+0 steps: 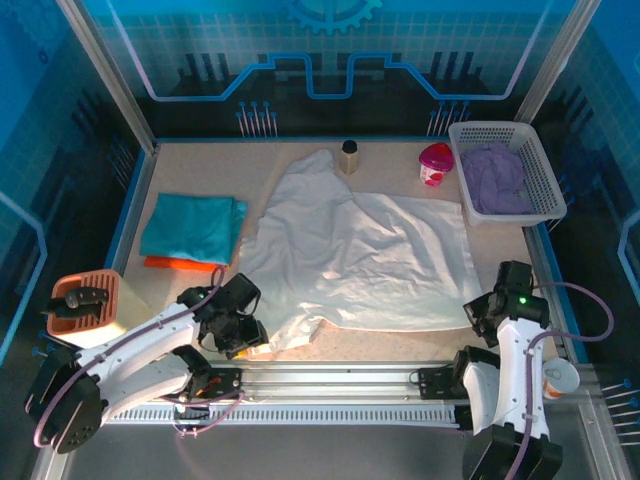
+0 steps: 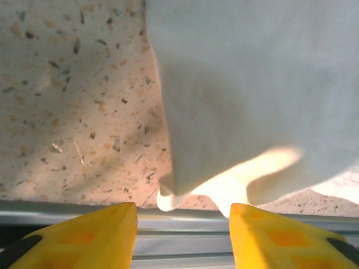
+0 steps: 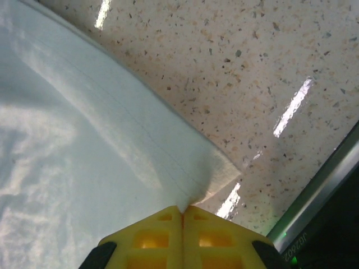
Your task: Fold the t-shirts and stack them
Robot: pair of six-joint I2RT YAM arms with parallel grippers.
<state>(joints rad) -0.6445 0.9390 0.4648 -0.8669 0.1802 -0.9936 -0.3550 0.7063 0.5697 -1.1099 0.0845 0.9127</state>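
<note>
From the top: the white t-shirt (image 1: 360,250) lies spread out, its folding just starting, I think; the teal t-shirt (image 1: 190,225) sits folded on the orange t-shirt (image 1: 165,263). The left gripper (image 1: 245,335) is by the white one's near left corner, the right gripper (image 1: 482,312) at its near right corner

Left wrist: the fingers (image 2: 90,235) stand apart, holding nothing; the cloth edge is just ahead, so next they should pinch it

Right wrist: the jaws are pressed together on the corner

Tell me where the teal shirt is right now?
In the overhead view, the teal shirt lies folded on the left side, atop the orange shirt, just left of the spread white shirt.
</note>
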